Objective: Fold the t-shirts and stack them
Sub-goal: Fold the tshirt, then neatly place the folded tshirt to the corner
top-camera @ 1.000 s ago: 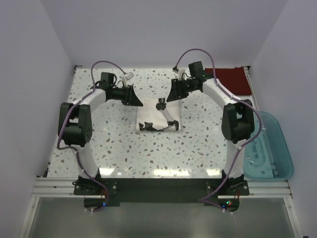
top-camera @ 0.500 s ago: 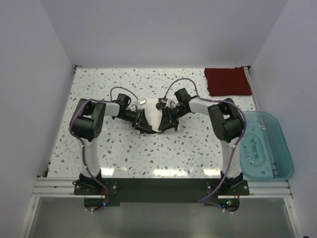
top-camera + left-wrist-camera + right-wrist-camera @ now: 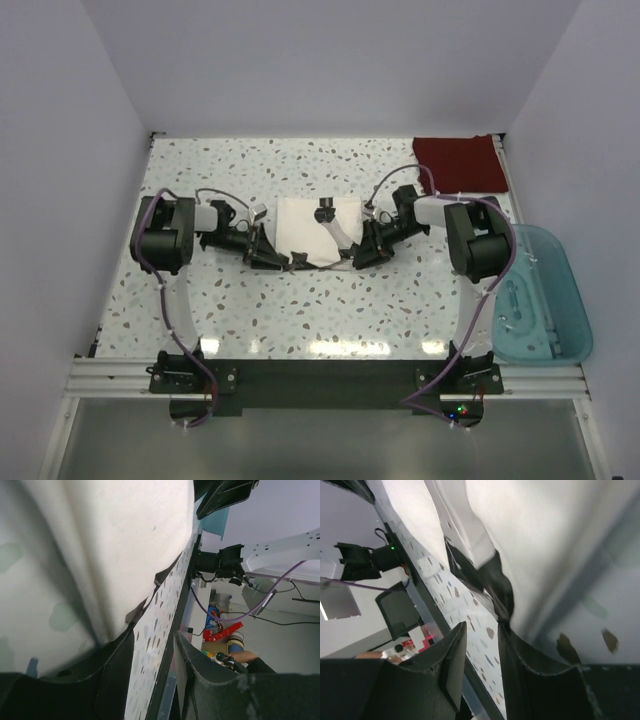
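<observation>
The white t-shirt [image 3: 305, 228] lies folded in a rectangle mid-table, a small dark print [image 3: 325, 211] on top. My left gripper [image 3: 278, 260] lies low at its near left corner and my right gripper [image 3: 358, 257] at its near right corner. In the left wrist view the left gripper [image 3: 155, 665] is open with speckled table between the fingers and the white cloth [image 3: 100, 540] beside the left finger. In the right wrist view the right gripper [image 3: 482, 655] is open, with the cloth [image 3: 550, 540] beside the right finger. The dark red folded t-shirt [image 3: 458, 163] lies at the back right.
A translucent teal bin [image 3: 536, 295] stands off the table's right edge. White walls close in the back and both sides. The black front rail [image 3: 320, 375] runs along the near edge between the arm bases.
A second ago both arms were raised at the back. They then came together over the white shirt, and now lie low and apart at its near corners. The shirt still lies in the same place.
</observation>
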